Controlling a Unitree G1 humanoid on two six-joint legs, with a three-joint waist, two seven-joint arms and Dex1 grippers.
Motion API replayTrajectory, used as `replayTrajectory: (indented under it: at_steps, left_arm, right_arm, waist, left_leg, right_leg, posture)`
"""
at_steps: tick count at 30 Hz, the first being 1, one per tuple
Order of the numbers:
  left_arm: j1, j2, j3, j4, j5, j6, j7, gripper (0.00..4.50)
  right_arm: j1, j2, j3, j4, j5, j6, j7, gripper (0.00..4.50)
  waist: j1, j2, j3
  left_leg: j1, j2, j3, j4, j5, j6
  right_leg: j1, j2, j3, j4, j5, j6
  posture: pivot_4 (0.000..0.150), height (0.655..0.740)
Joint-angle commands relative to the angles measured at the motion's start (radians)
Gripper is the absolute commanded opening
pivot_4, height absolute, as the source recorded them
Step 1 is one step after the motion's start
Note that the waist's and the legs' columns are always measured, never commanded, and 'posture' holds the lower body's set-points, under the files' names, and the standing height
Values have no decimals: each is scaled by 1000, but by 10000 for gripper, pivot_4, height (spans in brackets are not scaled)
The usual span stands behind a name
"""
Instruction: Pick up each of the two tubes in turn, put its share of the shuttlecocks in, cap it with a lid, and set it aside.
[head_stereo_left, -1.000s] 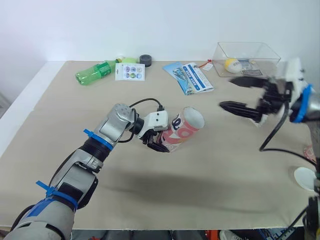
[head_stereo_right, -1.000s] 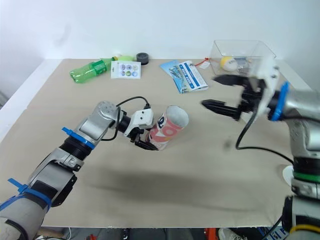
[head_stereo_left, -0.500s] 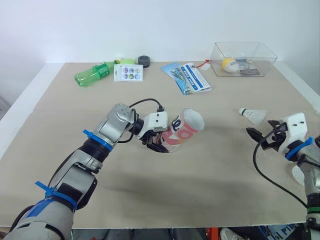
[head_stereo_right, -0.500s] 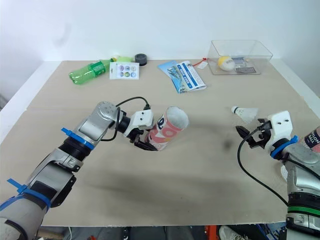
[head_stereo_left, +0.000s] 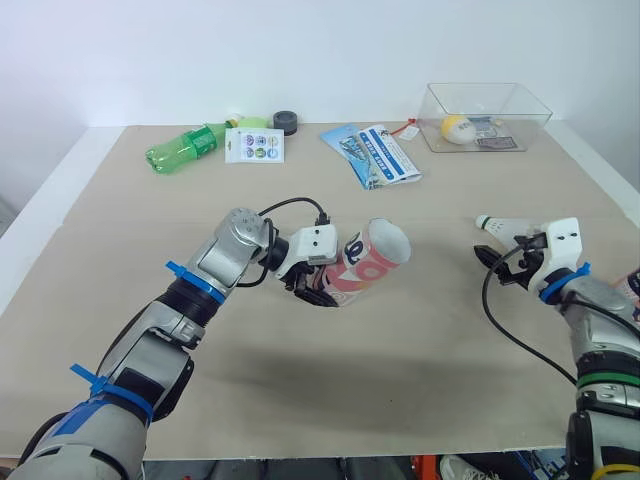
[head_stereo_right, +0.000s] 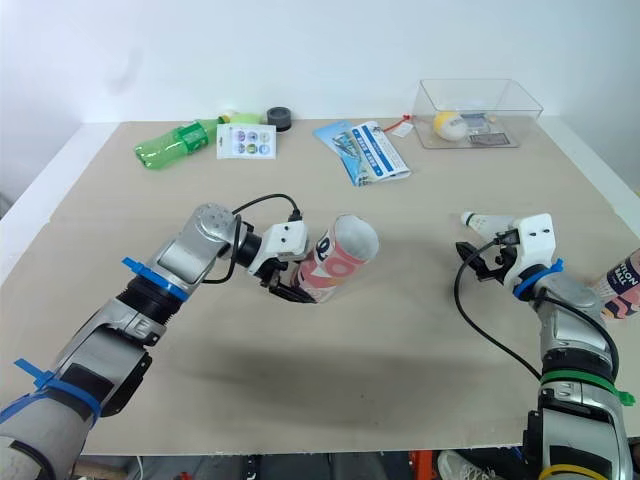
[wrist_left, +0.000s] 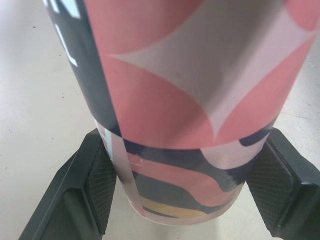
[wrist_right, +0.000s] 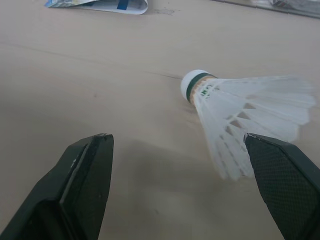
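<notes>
Large white characters that look like "02" are seen on the dark band of the pink tube (head_stereo_left: 370, 262), though they cannot be read with certainty, while the print on the blue leaflet (head_stereo_left: 375, 153) and the white card (head_stereo_left: 254, 146) is too small to be made out.

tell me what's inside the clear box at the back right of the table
The clear box holds a yellow and white ball and a flat dark packet; anything beneath them is covered.

Bright, diffuse light fr. above; soft shadows on table (head_stereo_left: 420, 380); wall (head_stereo_left: 300, 50) evenly lit.
</notes>
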Motion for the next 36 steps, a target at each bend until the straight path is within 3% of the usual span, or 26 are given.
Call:
replayTrajectory:
  at_steps: [1,3,5,6,8,9,12,13,22,30,33,36]
  left_arm:
    - [1,11,4,-41,-4,11,1,32784]
    - [3,12,3,-44,-4,16,2,32784]
    - [3,11,2,-46,-4,18,2,32784]
    - [2,11,2,-46,-4,18,3,32784]
    - [1,10,2,-43,-3,16,3,32784]
    - [0,10,2,-42,-3,16,3,32784]
    - [-3,11,1,-34,-1,10,2,32784]
    - [-4,11,1,-32,0,9,2,32784]
    - [-9,9,1,-22,2,5,0,32784]
    - [-21,18,19,20,-7,-14,-2,32784]
    - [-43,14,25,61,-13,-20,-9,32784]
    - [-59,8,25,100,-12,-38,-9,32784]
  right_arm:
    - [-41,-5,-3,35,-15,-50,-27,44744]
    - [-64,-5,3,79,-32,-75,-54,42368]
    - [-85,-5,1,116,-39,-94,-76,34390]
    - [-94,-6,0,133,-45,-107,-89,32777]
    - [-108,-6,0,157,-47,-125,-95,22046]
    - [-114,-6,1,166,-48,-132,-95,19631]
    - [-127,-1,4,184,-44,-148,-73,4166]
    - [-130,1,6,188,-44,-153,-66,948]
    - [-131,-3,12,146,-44,-189,-46,272]
    - [6,-178,94,-363,-51,-316,222,272]
    - [-18,-324,165,-536,-53,-371,435,272]
    - [-78,-380,200,-637,3,-271,531,272]
  waist:
    - [0,0,0]
    - [-1,0,0]
    - [-2,0,0]
    - [-2,0,0]
    - [-3,0,0]
    - [-3,0,0]
    - [-3,0,0]
    - [-3,0,0]
    - [-4,0,0]
    - [-3,2,0]
    - [-5,5,2]
    - [-8,3,2]
  left_leg:
    - [0,0,0,0,0,0]
    - [0,0,0,0,0,0]
    - [0,0,0,0,0,0]
    - [0,0,0,0,0,0]
    - [0,0,0,0,0,0]
    - [0,0,0,0,0,0]
    - [0,0,0,0,0,0]
    - [0,0,0,0,0,0]
    - [0,0,0,0,0,0]
    - [0,0,0,-1,0,0]
    - [1,0,1,-1,0,0]
    - [2,0,1,-1,0,0]
  right_leg:
    - [0,0,0,0,0,0]
    - [0,0,0,0,0,0]
    - [0,0,0,0,0,0]
    - [0,0,0,0,0,0]
    - [0,0,0,0,0,0]
    - [0,0,0,0,0,0]
    - [0,0,0,0,0,0]
    - [0,0,0,0,0,0]
    - [0,0,0,0,0,0]
    - [0,0,0,0,-1,1]
    - [0,0,1,0,0,1]
    - [0,1,0,0,0,0]
  posture:
    - [1500,7400]
    - [1500,7400]
    - [1500,7400]
    - [1500,7400]
    - [1500,7400]
    - [1500,7400]
    - [1500,7400]
    - [1500,7400]
    - [1500,7400]
    - [1500,7400]
    - [1500,7400]
    - [1500,7400]
